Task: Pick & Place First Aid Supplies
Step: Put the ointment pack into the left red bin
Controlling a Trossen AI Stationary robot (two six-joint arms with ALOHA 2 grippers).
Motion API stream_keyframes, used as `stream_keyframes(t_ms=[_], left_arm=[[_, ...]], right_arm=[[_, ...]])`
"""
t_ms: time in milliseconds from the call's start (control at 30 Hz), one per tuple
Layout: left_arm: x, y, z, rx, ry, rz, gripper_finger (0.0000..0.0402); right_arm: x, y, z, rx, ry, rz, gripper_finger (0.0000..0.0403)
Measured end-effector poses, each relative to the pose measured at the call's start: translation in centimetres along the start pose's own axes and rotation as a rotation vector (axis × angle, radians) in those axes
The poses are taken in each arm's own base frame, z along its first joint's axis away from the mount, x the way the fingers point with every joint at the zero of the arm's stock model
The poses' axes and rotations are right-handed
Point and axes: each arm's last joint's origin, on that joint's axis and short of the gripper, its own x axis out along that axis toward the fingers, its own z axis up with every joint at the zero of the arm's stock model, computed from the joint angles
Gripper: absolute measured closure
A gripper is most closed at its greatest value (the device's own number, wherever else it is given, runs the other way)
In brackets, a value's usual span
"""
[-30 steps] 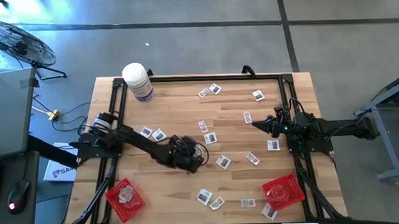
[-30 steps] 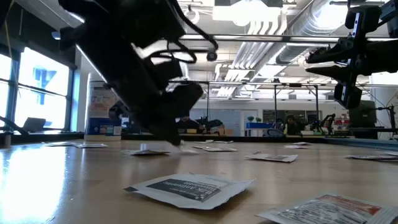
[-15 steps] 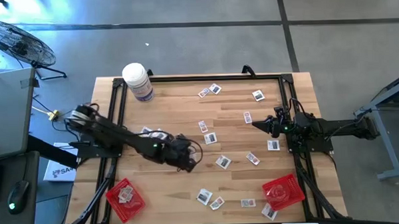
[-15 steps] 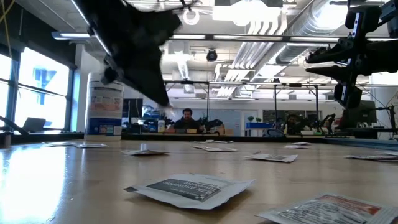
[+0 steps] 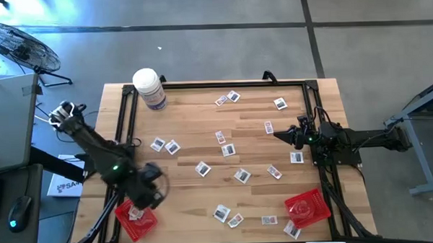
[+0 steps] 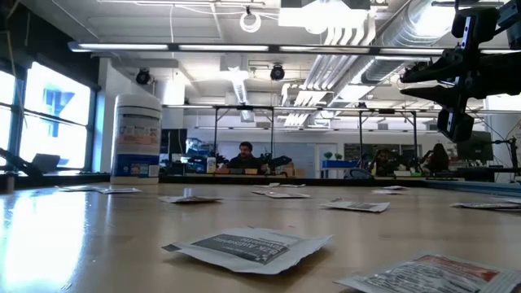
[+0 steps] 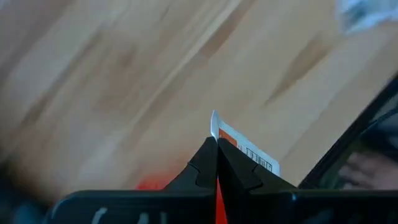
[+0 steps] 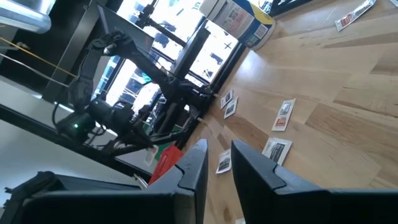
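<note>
Left tool (image 7: pixel 216 146) pinching a white packet (image 7: pixel 245 149), over the left red tray (image 5: pixel 135 217), right tool (image 5: pixel 278 135) empty

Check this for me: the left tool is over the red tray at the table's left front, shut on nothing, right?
Not quite. The left tool is over that red tray, but it is shut on a small white packet, as the left wrist view shows.

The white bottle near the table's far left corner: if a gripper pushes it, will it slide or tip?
The bottle stands upright and is tall for its base, so a high push would probably tip it. Being round, it might then roll. A low push would likelier slide it on the smooth table.
</note>
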Motion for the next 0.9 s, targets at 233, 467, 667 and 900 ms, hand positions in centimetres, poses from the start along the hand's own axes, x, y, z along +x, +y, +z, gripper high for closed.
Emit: stream_keyframes(t_ms=[233,467,667,900], left_arm=[[-0.6,0.6,-5.4,-0.175,0.183,0.063,0.0401],[0.8,0.3,-8.1,-0.267,0.162,0.14,0.0401],[2.7,-0.3,-8.8,-0.219,0.135,0.204,0.0401],[4.0,-0.4,-9.2,-0.174,0.129,0.278,0.0392]], right_arm=[[0.0,0.0,0.0,0.0,0.0,0.0,0.0339],[0.0,0.0,0.0,0.0,0.0,0.0,0.0339],[0.0,0.0,0.0,0.0,0.0,0.0,0.0339],[0.0,0.0,0.0,0.0,0.0,0.0,0.0339]])
